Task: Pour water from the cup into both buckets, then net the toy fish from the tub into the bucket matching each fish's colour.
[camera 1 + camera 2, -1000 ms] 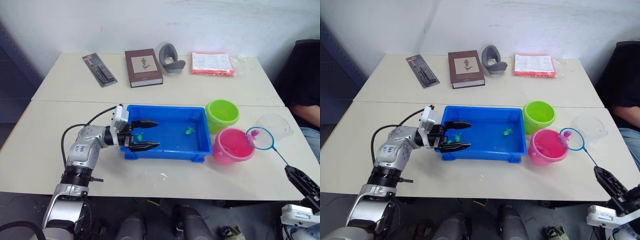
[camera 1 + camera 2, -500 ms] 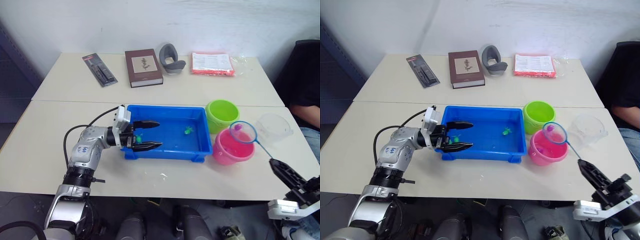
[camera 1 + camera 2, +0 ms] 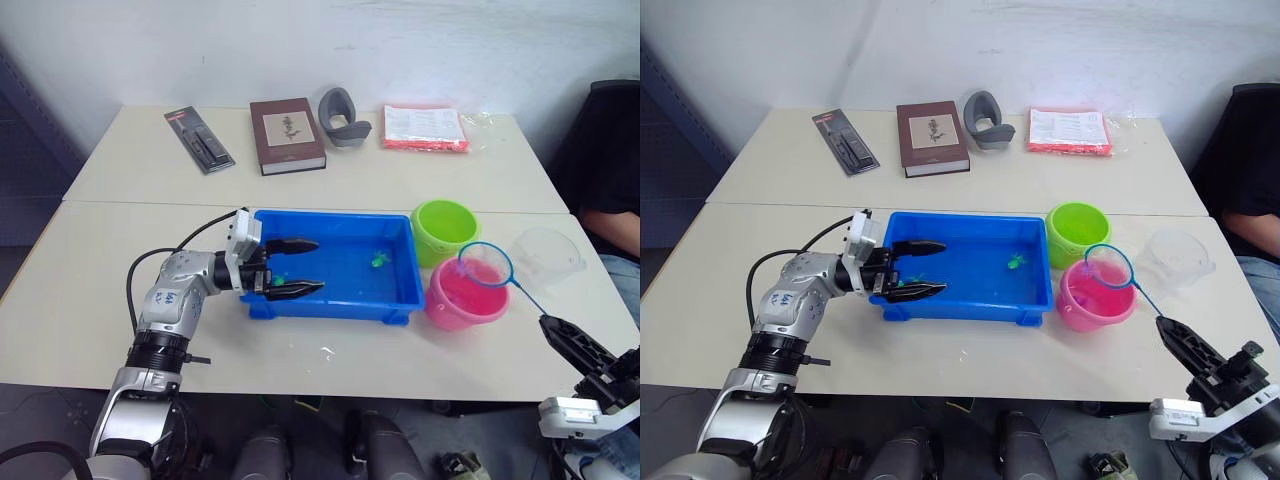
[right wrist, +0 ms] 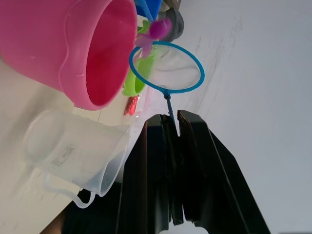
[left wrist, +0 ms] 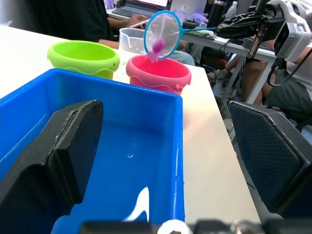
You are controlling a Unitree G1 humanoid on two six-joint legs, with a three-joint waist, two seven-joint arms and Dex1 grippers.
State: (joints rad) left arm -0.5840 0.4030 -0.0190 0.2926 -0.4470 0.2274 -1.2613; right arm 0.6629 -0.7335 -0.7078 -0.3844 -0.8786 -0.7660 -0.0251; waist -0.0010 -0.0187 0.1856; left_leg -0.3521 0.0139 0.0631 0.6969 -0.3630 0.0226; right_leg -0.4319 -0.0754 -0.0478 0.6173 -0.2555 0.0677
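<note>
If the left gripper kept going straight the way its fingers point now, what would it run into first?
Probably the net: the open left gripper points along the tub's length over the water. A green fish lies near that line; depth is unclear.

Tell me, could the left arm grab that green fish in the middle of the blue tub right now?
Probably yes. The left gripper is open and already over the tub, and nothing lies between it and the green fish.

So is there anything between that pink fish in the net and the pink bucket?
Nothing visible. The pink fish hangs at the edge of the net, right over the open mouth of the pink bucket.
</note>
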